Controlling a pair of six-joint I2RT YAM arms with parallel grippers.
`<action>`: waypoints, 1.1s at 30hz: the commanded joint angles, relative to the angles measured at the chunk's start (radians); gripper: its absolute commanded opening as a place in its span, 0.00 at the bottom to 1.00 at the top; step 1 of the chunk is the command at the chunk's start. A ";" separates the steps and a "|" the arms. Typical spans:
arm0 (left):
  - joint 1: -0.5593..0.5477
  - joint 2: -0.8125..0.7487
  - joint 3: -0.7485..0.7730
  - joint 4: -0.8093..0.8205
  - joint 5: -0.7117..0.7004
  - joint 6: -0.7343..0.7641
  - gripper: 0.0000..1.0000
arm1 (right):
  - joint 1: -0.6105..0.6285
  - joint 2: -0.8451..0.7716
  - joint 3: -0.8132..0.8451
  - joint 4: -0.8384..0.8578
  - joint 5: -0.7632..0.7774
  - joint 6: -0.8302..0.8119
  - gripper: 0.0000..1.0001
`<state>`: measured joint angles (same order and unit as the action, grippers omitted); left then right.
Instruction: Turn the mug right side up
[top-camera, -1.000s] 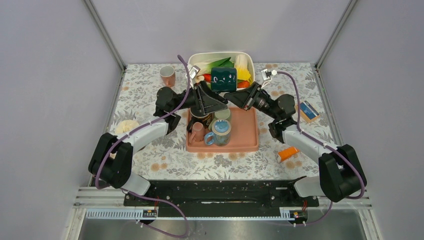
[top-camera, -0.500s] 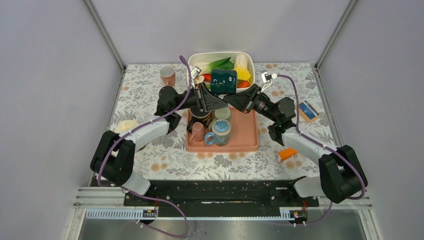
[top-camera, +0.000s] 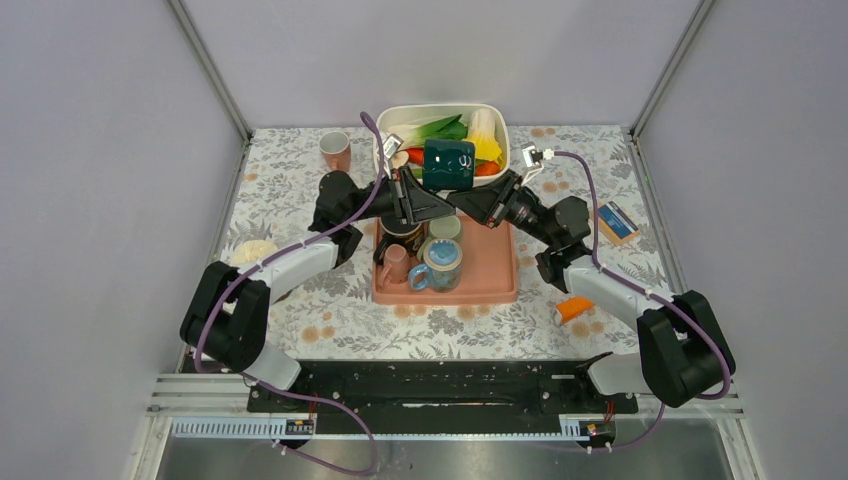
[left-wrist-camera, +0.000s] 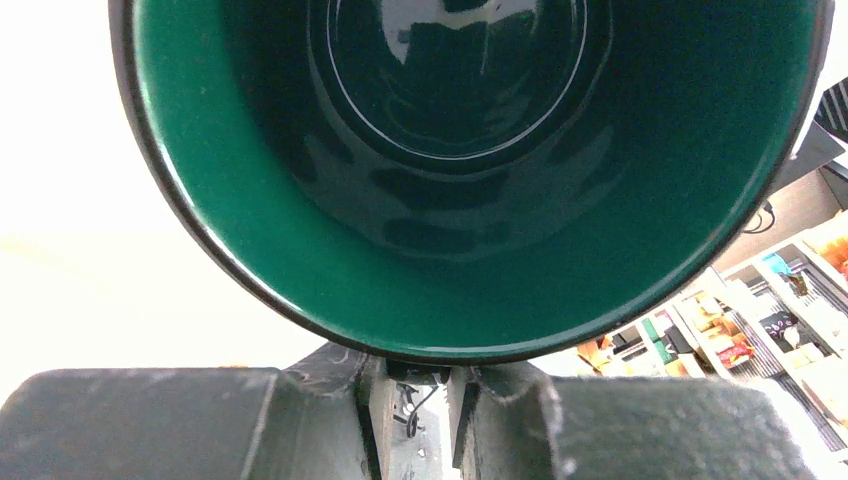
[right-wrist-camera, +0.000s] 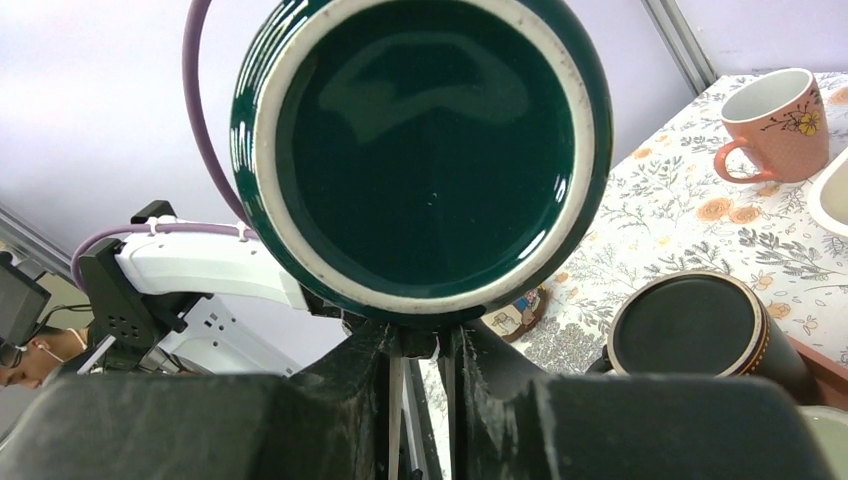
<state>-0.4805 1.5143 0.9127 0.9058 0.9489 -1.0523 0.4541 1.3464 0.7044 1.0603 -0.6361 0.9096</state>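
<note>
Since a second ago, the left gripper (left-wrist-camera: 418, 400) has been shut on the green mug (top-camera: 448, 163), held sideways above the pink tray (top-camera: 490, 265). The right gripper (right-wrist-camera: 420, 350) is clamped on it too. The mug looks hard, shiny and breakable, so a tight hold on its rim or handle is likely needed.

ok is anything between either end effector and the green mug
nothing visible: the left end effector and right end effector are both closed right at the green mug, left at its open end, right at its base

Top view is lit evenly, shadows kept pretty faint. Left wrist background is blown out white; glare is picked up inside the mug (left-wrist-camera: 450, 230).
</note>
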 joint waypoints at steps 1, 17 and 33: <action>0.010 -0.050 0.024 -0.004 -0.054 0.051 0.00 | 0.020 -0.022 0.024 0.014 -0.046 -0.066 0.27; 0.082 -0.114 0.000 -0.051 -0.059 0.106 0.00 | -0.063 -0.115 0.073 -0.195 -0.069 -0.182 0.65; 0.404 -0.078 -0.011 -0.068 0.066 0.179 0.00 | -0.186 -0.257 -0.029 -0.362 -0.207 -0.424 0.73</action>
<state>-0.1341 1.4548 0.9051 0.7280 0.9588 -0.9176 0.2756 1.1339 0.7025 0.7151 -0.7971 0.5697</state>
